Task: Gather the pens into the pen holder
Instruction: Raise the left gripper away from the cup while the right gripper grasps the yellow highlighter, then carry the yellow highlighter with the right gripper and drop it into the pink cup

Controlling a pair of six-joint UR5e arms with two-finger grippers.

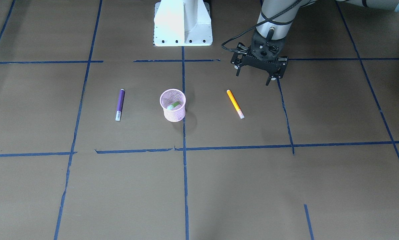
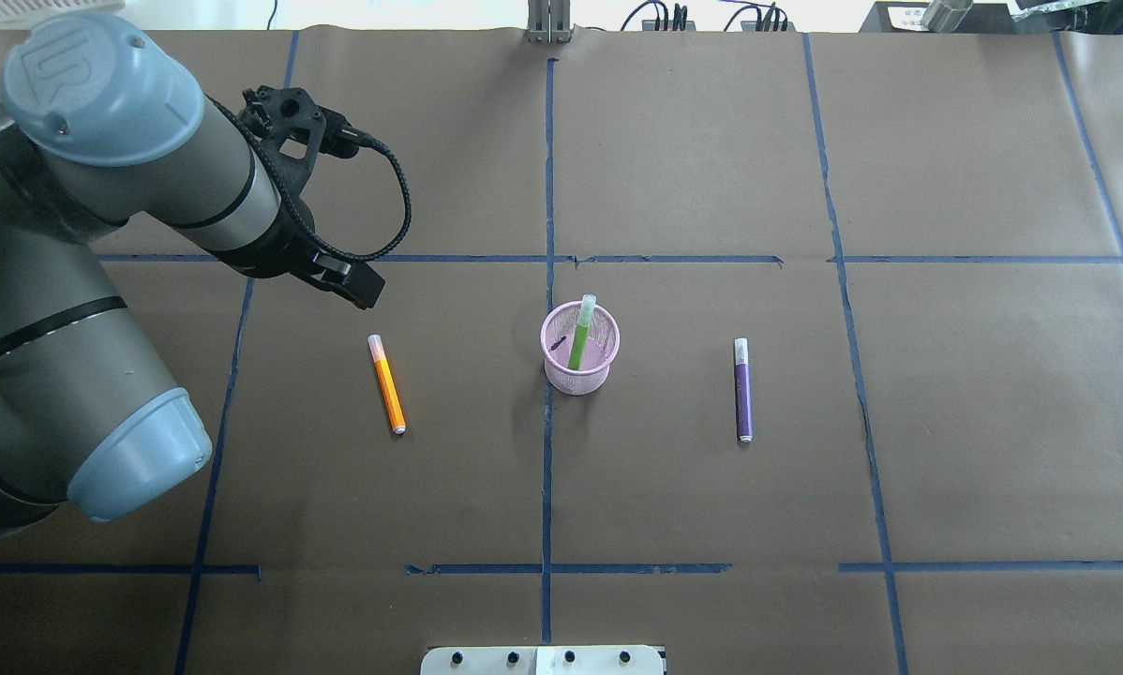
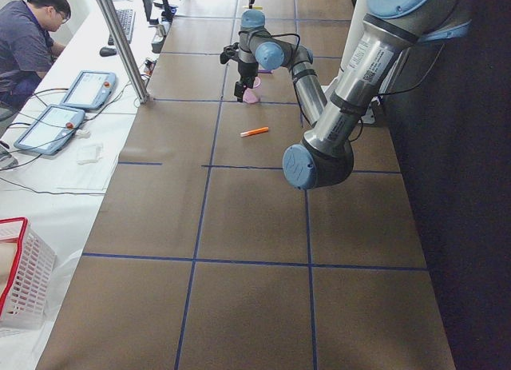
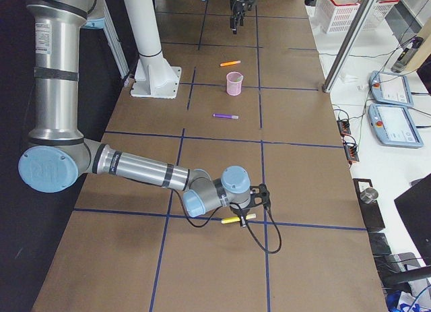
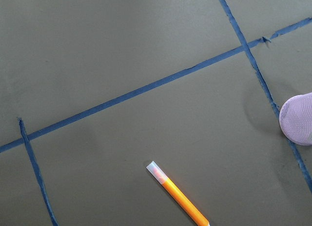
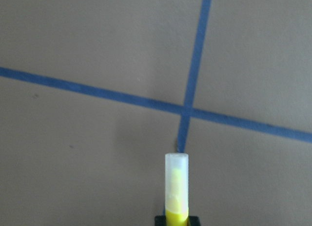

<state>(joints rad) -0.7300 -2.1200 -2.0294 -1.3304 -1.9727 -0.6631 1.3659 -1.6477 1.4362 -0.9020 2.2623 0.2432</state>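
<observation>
I find the left tool (image 1: 253,77) released and empty above the brown paper-covered table (image 2: 711,169). Near it lies the slim orange pen (image 2: 386,384). The round pink wire-mesh pen holder (image 2: 577,380) stands upright at centre, with the bright green pen (image 2: 580,336) leaning inside. The purple pen (image 2: 742,390) lies beyond. Far right, the right tool (image 6: 177,221) is clenched on a pale-capped yellow pen (image 6: 176,187).
</observation>
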